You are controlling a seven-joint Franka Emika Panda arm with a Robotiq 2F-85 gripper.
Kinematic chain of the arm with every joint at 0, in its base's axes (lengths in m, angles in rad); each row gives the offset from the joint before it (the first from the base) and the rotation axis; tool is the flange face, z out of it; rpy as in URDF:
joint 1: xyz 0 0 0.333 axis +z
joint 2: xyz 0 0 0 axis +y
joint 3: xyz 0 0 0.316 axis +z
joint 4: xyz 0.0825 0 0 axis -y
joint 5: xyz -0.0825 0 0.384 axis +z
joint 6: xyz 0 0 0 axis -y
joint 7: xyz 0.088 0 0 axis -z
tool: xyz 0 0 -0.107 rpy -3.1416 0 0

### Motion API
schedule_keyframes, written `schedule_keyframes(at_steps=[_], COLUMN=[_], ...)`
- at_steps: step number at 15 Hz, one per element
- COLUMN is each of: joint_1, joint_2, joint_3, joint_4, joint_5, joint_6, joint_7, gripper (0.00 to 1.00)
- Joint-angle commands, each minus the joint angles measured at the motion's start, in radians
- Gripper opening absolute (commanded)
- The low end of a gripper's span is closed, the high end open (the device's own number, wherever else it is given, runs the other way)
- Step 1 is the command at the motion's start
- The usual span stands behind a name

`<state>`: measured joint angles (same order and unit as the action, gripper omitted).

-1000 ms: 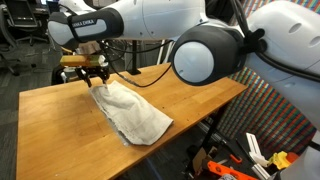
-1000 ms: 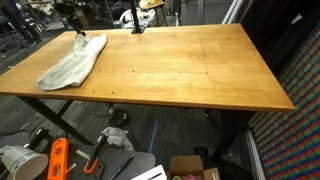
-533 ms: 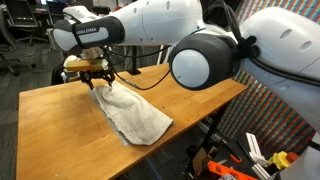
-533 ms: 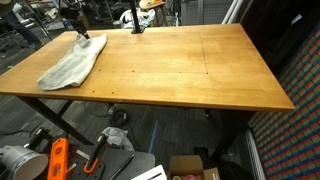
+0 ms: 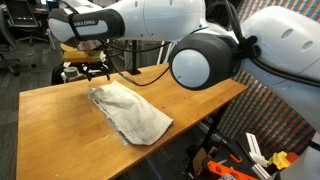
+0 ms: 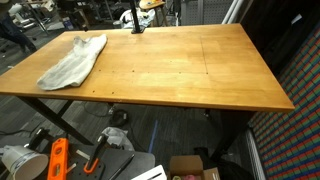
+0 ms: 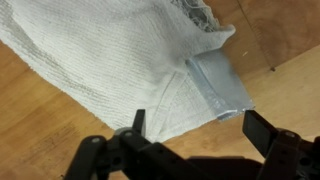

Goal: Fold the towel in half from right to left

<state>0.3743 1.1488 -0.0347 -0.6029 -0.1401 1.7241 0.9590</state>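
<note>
A grey-white towel [image 5: 130,112] lies folded and rumpled on the wooden table [image 5: 60,130]. It also shows at the table's far left corner in an exterior view [image 6: 72,60]. My gripper [image 5: 94,70] hangs just above the towel's far end, open and empty. In the wrist view the towel [image 7: 110,60] fills the upper part, with a folded hemmed corner [image 7: 220,85] between my two open fingers [image 7: 200,128]. My gripper is small and near the top in the exterior view that shows the whole table.
The table's far edge lies just behind my gripper [image 5: 60,82]. Chairs and desks stand behind it. Tools and an orange object [image 6: 57,158] lie on a dark raised surface in front of the table. A checkered wall panel [image 5: 270,110] stands beside the table.
My gripper has let go of the towel's edge and risen slightly. The towel end has dropped flat onto the table.
</note>
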Motion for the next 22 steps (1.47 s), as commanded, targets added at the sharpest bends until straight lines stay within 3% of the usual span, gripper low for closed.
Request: schedule_keyframes(at_steps=[1, 7, 8, 9, 17, 20, 22], joint_1=[0.011, 0.015, 0.018, 0.021, 0.011, -0.003, -0.018], joint_2=[0.013, 0.058, 0.066, 0.073, 0.083, 0.088, 0.089], joint_3=[-0.025, 0.009, 0.010, 0.012, 0.000, -0.006, -0.003], joint_4=[0.033, 0.042, 0.046, 0.048, 0.062, 0.075, 0.086], joint_5=[-0.035, -0.022, -0.024, -0.024, -0.024, -0.019, -0.011], joint_6=[-0.081, -0.176, -0.172, -0.169, -0.169, -0.176, -0.180], joint_7=[-0.005, -0.056, -0.058, -0.058, -0.036, -0.010, 0.016], gripper=[1.00, 1.00, 0.84, 0.74, 0.13, 0.03, 0.04])
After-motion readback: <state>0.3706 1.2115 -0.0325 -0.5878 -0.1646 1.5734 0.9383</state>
